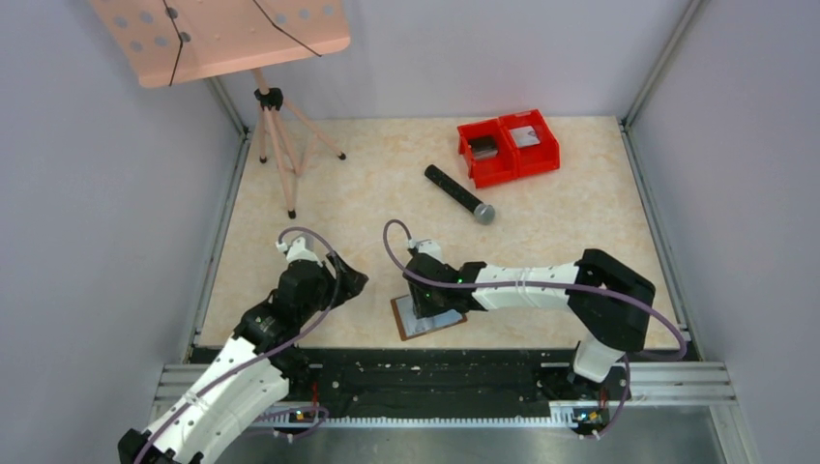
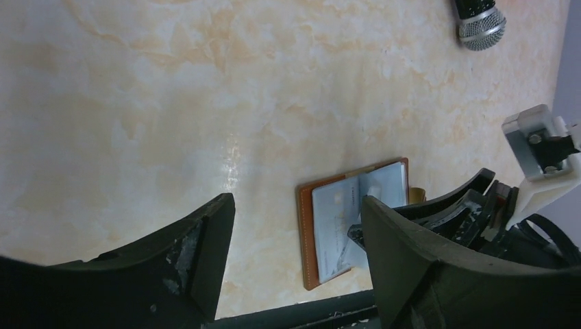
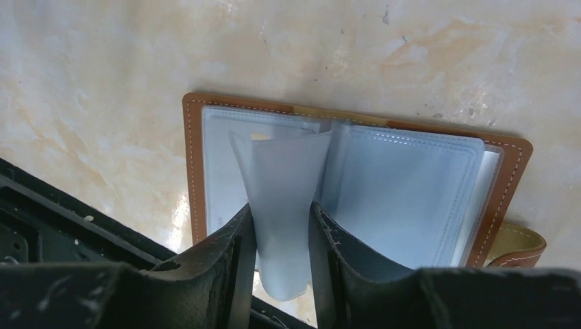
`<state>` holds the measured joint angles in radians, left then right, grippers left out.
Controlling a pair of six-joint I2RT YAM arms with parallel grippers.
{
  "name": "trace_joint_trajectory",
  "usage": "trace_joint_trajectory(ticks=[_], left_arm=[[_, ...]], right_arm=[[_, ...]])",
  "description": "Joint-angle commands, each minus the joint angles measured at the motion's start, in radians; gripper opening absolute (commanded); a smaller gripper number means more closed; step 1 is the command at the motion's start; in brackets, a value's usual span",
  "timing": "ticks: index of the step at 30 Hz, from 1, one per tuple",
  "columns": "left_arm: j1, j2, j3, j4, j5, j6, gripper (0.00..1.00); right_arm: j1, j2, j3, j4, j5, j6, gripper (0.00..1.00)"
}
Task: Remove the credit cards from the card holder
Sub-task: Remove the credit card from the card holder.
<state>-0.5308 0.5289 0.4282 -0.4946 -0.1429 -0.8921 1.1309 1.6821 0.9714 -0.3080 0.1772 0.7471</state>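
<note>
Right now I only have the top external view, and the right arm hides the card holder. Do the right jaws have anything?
Observer: Yes. In the right wrist view, the right gripper has its jaws pressed on both sides of a translucent grey-blue inner sleeve, lifted off the open card holder.
Operator: Card in that sleeve?
Observer: Cannot tell. The sleeve is cloudy, and only a small yellowish mark shows near its top.
Operator: Left side?
Observer: In the left wrist view, the left gripper has its jaws wide apart and holds nothing. The holder lies beyond its fingertips.
</note>
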Motion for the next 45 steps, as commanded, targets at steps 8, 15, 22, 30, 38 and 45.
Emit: trace_joint_trajectory(ticks=[8,15,22,30,38,45], left_arm=[[0.003,0.116,-0.013,0.142,0.168,-0.047,0.67],[0.004,0.151,-0.005,0.161,0.183,-0.043,0.64],[0.005,0.179,-0.009,0.184,0.198,-0.050,0.63],[0.004,0.232,-0.014,0.235,0.253,-0.045,0.62],[0.003,0.370,-0.036,0.357,0.380,-0.047,0.46],[-0.003,0.477,-0.087,0.486,0.444,-0.058,0.16]], right_arm=[[-0.050,-0.132,-0.073,0.061,0.033,0.016,0.36],[-0.050,-0.177,-0.066,-0.090,0.150,0.014,0.40],[-0.068,-0.260,-0.083,-0.235,0.242,0.045,0.40],[-0.079,-0.352,-0.036,-0.214,0.168,0.004,0.40],[-0.133,-0.296,-0.149,0.139,-0.226,0.023,0.36],[-0.223,-0.262,-0.282,0.357,-0.401,0.082,0.30]])
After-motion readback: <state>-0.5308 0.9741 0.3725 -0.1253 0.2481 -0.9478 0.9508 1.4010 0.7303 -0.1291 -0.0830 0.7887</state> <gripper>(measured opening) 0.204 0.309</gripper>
